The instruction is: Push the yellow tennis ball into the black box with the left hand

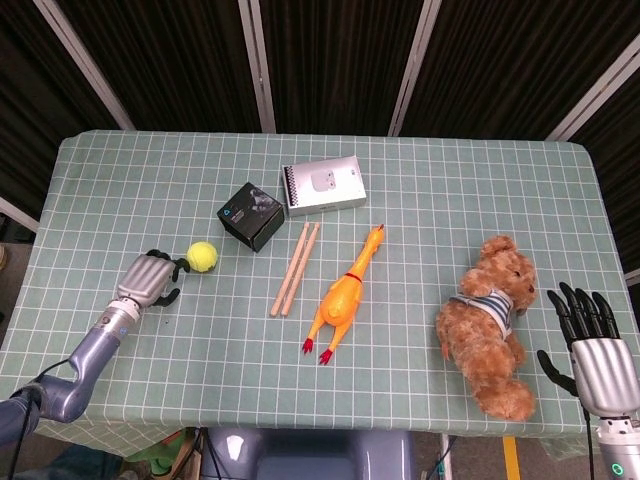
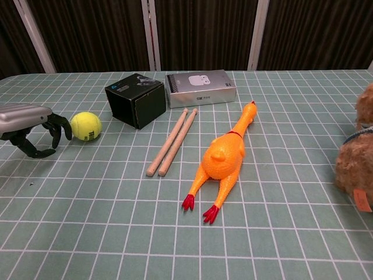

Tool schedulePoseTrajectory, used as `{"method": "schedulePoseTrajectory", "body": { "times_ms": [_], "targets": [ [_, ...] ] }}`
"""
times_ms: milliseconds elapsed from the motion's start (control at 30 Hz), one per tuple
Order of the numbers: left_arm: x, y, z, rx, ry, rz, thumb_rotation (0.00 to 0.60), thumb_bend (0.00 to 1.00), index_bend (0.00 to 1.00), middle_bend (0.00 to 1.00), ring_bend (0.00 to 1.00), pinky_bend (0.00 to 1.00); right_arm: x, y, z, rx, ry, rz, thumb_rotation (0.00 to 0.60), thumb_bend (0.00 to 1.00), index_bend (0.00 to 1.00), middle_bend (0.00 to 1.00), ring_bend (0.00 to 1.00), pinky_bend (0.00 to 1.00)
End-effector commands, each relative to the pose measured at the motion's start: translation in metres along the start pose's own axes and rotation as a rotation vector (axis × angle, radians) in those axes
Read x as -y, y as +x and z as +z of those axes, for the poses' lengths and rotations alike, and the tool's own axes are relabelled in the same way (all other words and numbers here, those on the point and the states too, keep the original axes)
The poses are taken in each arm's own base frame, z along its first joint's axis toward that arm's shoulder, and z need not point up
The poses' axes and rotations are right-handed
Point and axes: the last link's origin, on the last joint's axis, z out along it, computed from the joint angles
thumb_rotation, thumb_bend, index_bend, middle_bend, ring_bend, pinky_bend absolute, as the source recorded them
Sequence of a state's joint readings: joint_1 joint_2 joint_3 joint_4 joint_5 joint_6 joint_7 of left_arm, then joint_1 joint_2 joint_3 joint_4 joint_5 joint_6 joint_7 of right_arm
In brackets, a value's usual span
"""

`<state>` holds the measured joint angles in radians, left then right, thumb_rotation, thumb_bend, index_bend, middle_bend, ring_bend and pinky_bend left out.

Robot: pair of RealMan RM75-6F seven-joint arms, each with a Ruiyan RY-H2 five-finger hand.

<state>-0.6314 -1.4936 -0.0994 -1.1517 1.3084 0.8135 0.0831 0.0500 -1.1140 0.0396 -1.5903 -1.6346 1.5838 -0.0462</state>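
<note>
Yellow tennis ball (image 2: 85, 126) sits just beside the left hand's (image 2: 30, 128) curled dark fingertips (image 2: 60, 128), which grip nothing; the black box (image 2: 136, 100) stands near, toward the table's far edge.

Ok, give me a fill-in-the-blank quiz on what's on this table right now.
1. The left hand sits just left of the ____, a yellow thing.
2. The ball lies between that hand and the black ____.
3. Two wooden sticks lie between the box and the rubber ____.

Missing words: ball; box; chicken
</note>
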Motion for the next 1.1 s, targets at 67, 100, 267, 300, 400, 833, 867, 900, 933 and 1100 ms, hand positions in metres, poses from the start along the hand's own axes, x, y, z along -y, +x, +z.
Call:
{"method": "schedulePoseTrajectory", "body": {
  "times_ms": [67, 100, 267, 300, 400, 833, 867, 900, 933, 1100],
  "targets": [
    [-0.004, 0.000, 0.006, 0.007, -0.005, -0.001, 0.600, 0.38, 0.32, 0.44, 0.28, 0.22, 0.000, 0.000, 0.000, -0.001, 0.001, 0.000, 0.600, 0.34, 0.00, 0.00, 0.00, 0.00],
    [-0.005, 0.000, 0.007, 0.009, -0.006, -0.002, 0.600, 0.38, 0.32, 0.44, 0.28, 0.22, 0.000, 0.001, 0.000, -0.002, 0.002, 0.000, 0.600, 0.34, 0.00, 0.00, 0.00, 0.00],
    [-0.010, 0.002, 0.013, 0.002, -0.021, 0.001, 0.600, 0.38, 0.32, 0.44, 0.27, 0.22, -0.001, 0.001, -0.001, -0.005, 0.001, 0.003, 0.600, 0.34, 0.00, 0.00, 0.00, 0.00],
    [-0.010, 0.002, 0.014, 0.001, -0.023, 0.000, 0.600, 0.38, 0.32, 0.44, 0.27, 0.22, -0.001, 0.001, -0.001, -0.005, 0.001, 0.003, 0.600, 0.34, 0.00, 0.00, 0.00, 0.00],
    [-0.010, 0.005, 0.016, 0.000, -0.024, -0.010, 0.600, 0.38, 0.32, 0.43, 0.27, 0.22, -0.001, 0.002, -0.002, -0.006, 0.000, 0.006, 0.600, 0.34, 0.00, 0.00, 0.00, 0.00],
    [-0.005, 0.010, 0.026, 0.008, -0.008, -0.027, 0.600, 0.38, 0.33, 0.42, 0.26, 0.22, -0.002, 0.001, 0.000, -0.001, -0.002, 0.006, 0.600, 0.34, 0.00, 0.00, 0.00, 0.00],
    [-0.005, 0.010, 0.027, 0.006, -0.008, -0.026, 0.600, 0.38, 0.33, 0.42, 0.26, 0.22, -0.002, 0.001, 0.000, -0.001, -0.003, 0.007, 0.600, 0.34, 0.00, 0.00, 0.00, 0.00],
    [-0.005, 0.011, 0.028, 0.005, -0.009, -0.020, 0.600, 0.38, 0.34, 0.42, 0.26, 0.22, -0.002, 0.001, 0.000, -0.001, -0.002, 0.007, 0.600, 0.34, 0.00, 0.00, 0.00, 0.00],
    [-0.005, 0.011, 0.029, 0.005, -0.010, -0.014, 0.600, 0.38, 0.34, 0.42, 0.26, 0.22, -0.002, 0.001, 0.000, -0.002, -0.002, 0.008, 0.600, 0.34, 0.00, 0.00, 0.00, 0.00],
    [-0.005, 0.012, 0.034, -0.010, -0.015, -0.002, 0.600, 0.38, 0.34, 0.42, 0.26, 0.22, -0.002, 0.002, 0.000, -0.004, -0.003, 0.009, 0.600, 0.34, 0.00, 0.00, 0.00, 0.00]
  ]
}}
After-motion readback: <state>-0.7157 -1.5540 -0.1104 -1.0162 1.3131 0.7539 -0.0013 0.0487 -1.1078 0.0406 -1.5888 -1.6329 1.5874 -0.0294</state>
